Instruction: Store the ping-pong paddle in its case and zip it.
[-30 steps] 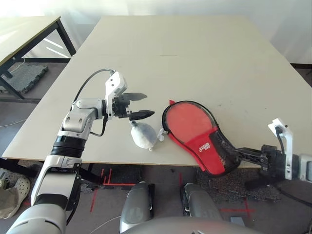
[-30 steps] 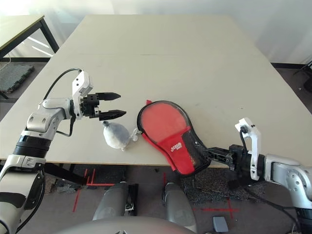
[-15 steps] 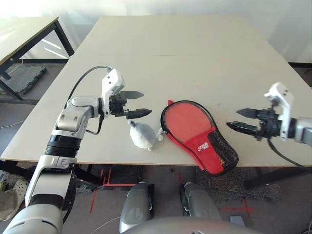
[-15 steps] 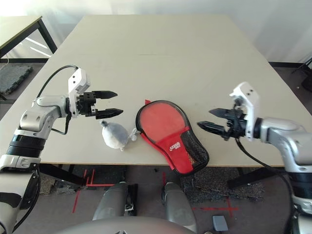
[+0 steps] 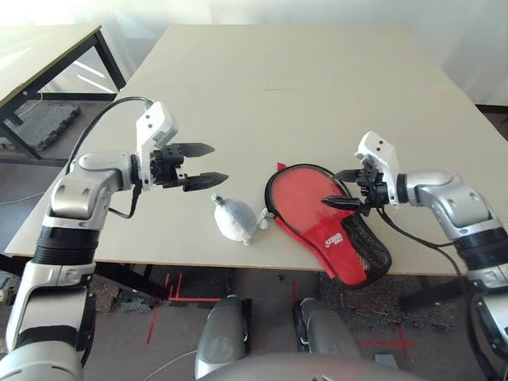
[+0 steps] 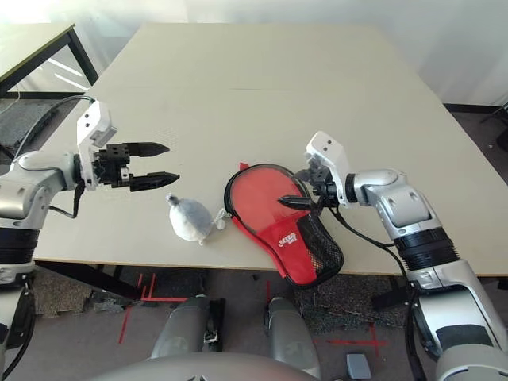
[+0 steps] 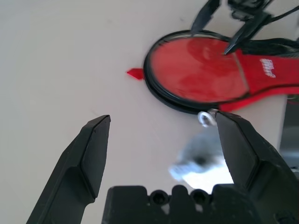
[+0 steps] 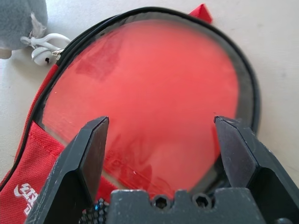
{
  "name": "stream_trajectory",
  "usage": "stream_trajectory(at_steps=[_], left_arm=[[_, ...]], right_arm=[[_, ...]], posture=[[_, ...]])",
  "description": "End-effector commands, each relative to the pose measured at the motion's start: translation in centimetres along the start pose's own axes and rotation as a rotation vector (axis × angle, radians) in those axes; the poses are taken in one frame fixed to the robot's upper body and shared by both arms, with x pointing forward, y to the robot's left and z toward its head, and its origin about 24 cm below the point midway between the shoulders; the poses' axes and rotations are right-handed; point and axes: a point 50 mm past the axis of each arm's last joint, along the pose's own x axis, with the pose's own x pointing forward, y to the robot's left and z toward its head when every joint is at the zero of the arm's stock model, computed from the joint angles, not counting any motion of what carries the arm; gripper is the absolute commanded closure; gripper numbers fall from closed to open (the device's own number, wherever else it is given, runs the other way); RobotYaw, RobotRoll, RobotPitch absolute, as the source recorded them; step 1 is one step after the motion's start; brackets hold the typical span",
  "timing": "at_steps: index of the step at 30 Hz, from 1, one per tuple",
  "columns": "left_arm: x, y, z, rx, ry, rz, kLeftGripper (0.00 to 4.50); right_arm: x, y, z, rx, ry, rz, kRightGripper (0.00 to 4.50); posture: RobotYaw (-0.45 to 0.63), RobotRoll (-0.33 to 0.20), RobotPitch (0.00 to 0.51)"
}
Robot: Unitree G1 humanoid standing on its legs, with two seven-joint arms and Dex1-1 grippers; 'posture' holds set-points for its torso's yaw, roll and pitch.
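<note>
Round glossy red paddle (image 8: 149, 93) inside mesh-pocketed fabric case (image 5: 353, 246).

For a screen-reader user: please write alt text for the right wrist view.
The right tool, its two black fingers spread open, hovers over the round red face of the ping-pong paddle lying in the unzipped case. A small grey plush toy sits beside the case.

Red case (image 6: 279, 213) on table (image 6: 262, 95), right gripper (image 6: 299, 189) jaws apart above it, left gripper (image 6: 161, 164) spread
</note>
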Motion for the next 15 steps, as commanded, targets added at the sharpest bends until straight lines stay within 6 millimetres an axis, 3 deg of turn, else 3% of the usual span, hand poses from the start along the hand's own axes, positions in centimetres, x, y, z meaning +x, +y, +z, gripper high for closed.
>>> stream_trajectory(at_steps=[1,15], left_arm=[[-0.5,-1.1,-0.1,-0.010,0.019,-0.029,0.00],[1.8,-2.5,-1.9,0.014,0.093,-0.063,0.00]], right_arm=[[0.6,-0.1,-0.5,0.011,0.033,0.023,0.04],[1.4,-0.4,-2.1,0.010,0.087,0.018,0.04]], posture=[[0.18,0.000,0.051],[0.18,0.000,0.048]])
